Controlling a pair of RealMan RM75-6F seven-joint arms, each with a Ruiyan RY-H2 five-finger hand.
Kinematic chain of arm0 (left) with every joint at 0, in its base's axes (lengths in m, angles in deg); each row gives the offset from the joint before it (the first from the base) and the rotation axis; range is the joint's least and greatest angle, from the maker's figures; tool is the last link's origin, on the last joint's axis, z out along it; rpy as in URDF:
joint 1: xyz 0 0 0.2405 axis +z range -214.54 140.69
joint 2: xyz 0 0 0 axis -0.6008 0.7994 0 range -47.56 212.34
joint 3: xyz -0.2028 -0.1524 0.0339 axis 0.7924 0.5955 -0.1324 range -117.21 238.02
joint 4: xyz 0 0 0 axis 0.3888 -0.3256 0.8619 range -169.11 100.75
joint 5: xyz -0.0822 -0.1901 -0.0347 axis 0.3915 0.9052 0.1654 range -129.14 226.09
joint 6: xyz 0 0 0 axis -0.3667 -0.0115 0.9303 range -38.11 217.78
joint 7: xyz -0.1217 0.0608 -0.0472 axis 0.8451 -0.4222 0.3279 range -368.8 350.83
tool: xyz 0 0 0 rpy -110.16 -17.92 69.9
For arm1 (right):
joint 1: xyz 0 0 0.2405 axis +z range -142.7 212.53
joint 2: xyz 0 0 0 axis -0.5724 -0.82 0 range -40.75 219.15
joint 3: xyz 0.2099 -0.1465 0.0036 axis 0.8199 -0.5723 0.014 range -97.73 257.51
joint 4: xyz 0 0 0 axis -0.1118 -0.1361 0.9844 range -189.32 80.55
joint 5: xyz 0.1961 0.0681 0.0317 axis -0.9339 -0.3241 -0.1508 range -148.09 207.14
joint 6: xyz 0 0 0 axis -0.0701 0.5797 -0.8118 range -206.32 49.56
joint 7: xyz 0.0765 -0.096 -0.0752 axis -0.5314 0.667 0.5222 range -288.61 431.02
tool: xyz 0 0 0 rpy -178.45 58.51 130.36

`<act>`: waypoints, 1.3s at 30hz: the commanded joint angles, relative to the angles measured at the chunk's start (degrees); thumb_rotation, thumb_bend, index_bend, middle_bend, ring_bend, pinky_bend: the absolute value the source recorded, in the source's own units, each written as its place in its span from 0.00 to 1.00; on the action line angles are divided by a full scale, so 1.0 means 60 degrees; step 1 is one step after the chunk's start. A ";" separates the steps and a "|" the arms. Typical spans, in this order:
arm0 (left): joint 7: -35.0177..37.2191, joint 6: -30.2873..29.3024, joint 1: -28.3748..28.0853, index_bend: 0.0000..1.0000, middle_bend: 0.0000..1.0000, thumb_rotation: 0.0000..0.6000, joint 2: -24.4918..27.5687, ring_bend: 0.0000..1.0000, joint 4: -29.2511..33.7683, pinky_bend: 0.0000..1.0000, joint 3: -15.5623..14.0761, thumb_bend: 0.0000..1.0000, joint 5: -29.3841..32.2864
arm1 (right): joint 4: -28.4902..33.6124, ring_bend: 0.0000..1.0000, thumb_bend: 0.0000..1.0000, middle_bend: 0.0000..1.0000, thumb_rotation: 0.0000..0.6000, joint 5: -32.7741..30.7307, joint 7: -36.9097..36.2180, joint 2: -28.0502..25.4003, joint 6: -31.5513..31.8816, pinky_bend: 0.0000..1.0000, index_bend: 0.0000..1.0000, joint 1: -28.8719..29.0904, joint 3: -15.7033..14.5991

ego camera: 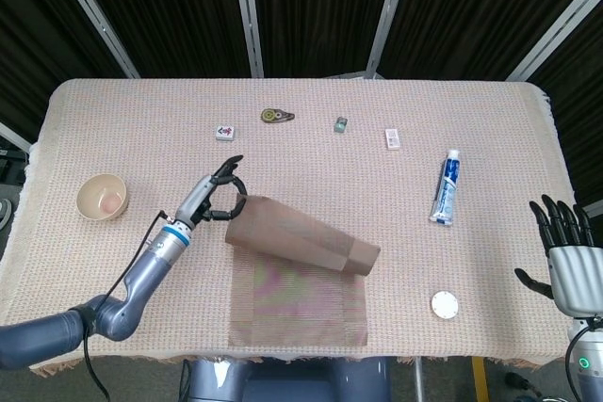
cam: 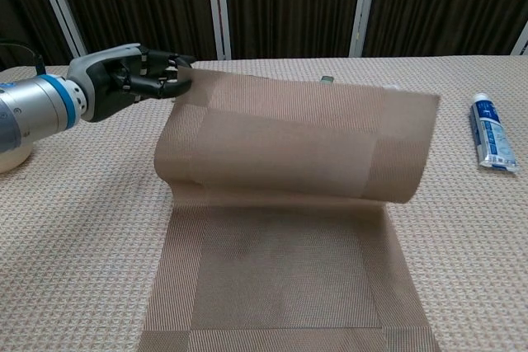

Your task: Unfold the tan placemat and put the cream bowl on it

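The tan placemat lies near the table's front edge with its top layer lifted and curling toward the back. My left hand pinches the raised left corner and holds it above the table. The cream bowl stands at the left, apart from the mat; in the chest view it is partly hidden behind my left forearm. My right hand hangs off the table's right edge, fingers spread and holding nothing; it does not show in the chest view.
A toothpaste tube lies at the right, a white round lid near the front right. Along the back sit a mahjong tile, a tape dispenser, a small green block and a white eraser.
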 commanded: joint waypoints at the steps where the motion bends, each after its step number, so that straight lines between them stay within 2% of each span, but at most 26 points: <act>1: -0.0175 0.0283 -0.0205 0.59 0.00 1.00 -0.0013 0.00 -0.0754 0.00 0.0334 0.48 0.0429 | -0.0020 0.00 0.00 0.00 1.00 -0.0034 0.0047 0.0026 -0.0048 0.00 0.00 0.0019 0.0003; 5: -0.1273 0.0325 -0.0315 0.59 0.00 1.00 -0.0327 0.00 -0.2093 0.00 0.0210 0.48 0.0741 | -0.0059 0.00 0.00 0.00 1.00 -0.0118 0.0171 0.0105 -0.0184 0.00 0.00 0.0068 -0.0001; 10: -0.1532 0.0489 -0.0181 0.57 0.00 1.00 -0.0576 0.00 -0.3047 0.00 0.0222 0.48 0.1069 | -0.0058 0.00 0.00 0.00 1.00 -0.0133 0.0289 0.0179 -0.0280 0.00 0.00 0.0107 -0.0033; 11: -0.1563 0.0537 -0.0149 0.54 0.00 1.00 -0.0607 0.00 -0.3219 0.00 0.0199 0.46 0.1069 | -0.0056 0.00 0.00 0.00 1.00 -0.0132 0.0308 0.0188 -0.0291 0.00 0.00 0.0115 -0.0036; 12: -0.1625 0.0571 -0.0111 0.43 0.00 1.00 -0.0624 0.00 -0.3408 0.00 0.0150 0.39 0.1038 | -0.0053 0.00 0.00 0.00 1.00 -0.0133 0.0323 0.0196 -0.0304 0.00 0.00 0.0123 -0.0039; 13: -0.1713 0.0562 -0.0073 0.27 0.00 1.00 -0.0635 0.00 -0.3589 0.00 0.0088 0.28 0.0968 | -0.0051 0.00 0.00 0.00 1.00 -0.0137 0.0334 0.0201 -0.0312 0.00 0.00 0.0127 -0.0040; 15: -0.1906 0.0476 -0.0010 0.05 0.00 1.00 -0.0644 0.00 -0.3841 0.00 -0.0028 0.09 0.0826 | -0.0049 0.00 0.00 0.00 1.00 -0.0139 0.0338 0.0203 -0.0322 0.00 0.00 0.0136 -0.0037; 16: -0.2052 0.0417 0.0028 0.00 0.00 1.00 -0.0641 0.00 -0.3967 0.00 -0.0102 0.03 0.0755 | -0.0047 0.00 0.00 0.00 1.00 -0.0137 0.0337 0.0204 -0.0332 0.00 0.00 0.0142 -0.0039; 17: -0.2188 0.0358 0.0064 0.00 0.00 1.00 -0.0631 0.00 -0.4058 0.00 -0.0150 0.01 0.0709 | -0.0046 0.00 0.00 0.00 1.00 -0.0130 0.0334 0.0205 -0.0339 0.00 0.00 0.0146 -0.0044; 20: -0.2510 -0.0136 0.0249 0.00 0.00 1.00 -0.0518 0.00 -0.4091 0.00 -0.0213 0.00 0.0456 | -0.0049 0.00 0.00 0.00 1.00 -0.0076 0.0337 0.0214 -0.0366 0.00 0.00 0.0166 -0.0077; 25: -0.2928 -0.1284 0.0685 0.00 0.00 1.00 0.0101 0.00 -0.3396 0.00 -0.0328 0.00 -0.0216 | -0.0008 0.00 0.00 0.00 1.00 0.0098 0.0403 0.0231 -0.0346 0.00 0.00 0.0175 -0.0172; 28: -0.3699 -0.1924 0.0961 0.00 0.00 1.00 0.0617 0.00 -0.2780 0.00 -0.0459 0.00 -0.0503 | 0.0084 0.00 0.00 0.00 1.00 0.0280 0.0506 0.0255 -0.0371 0.00 0.00 0.0207 -0.0269; 34: -0.6323 -0.3047 0.1746 0.00 0.00 1.00 0.1975 0.00 -0.0242 0.00 -0.0712 0.00 -0.0292 | 0.0326 0.00 0.00 0.00 1.00 0.0894 0.0868 0.0445 -0.0790 0.00 0.00 0.0479 -0.0623; 39: -0.8199 -0.4256 0.2457 0.00 0.00 1.00 0.2819 0.00 0.1790 0.00 -0.0963 0.00 -0.0145 | 0.0662 0.00 0.00 0.00 1.00 0.1629 0.1082 0.0612 -0.1984 0.00 0.01 0.1242 -0.0977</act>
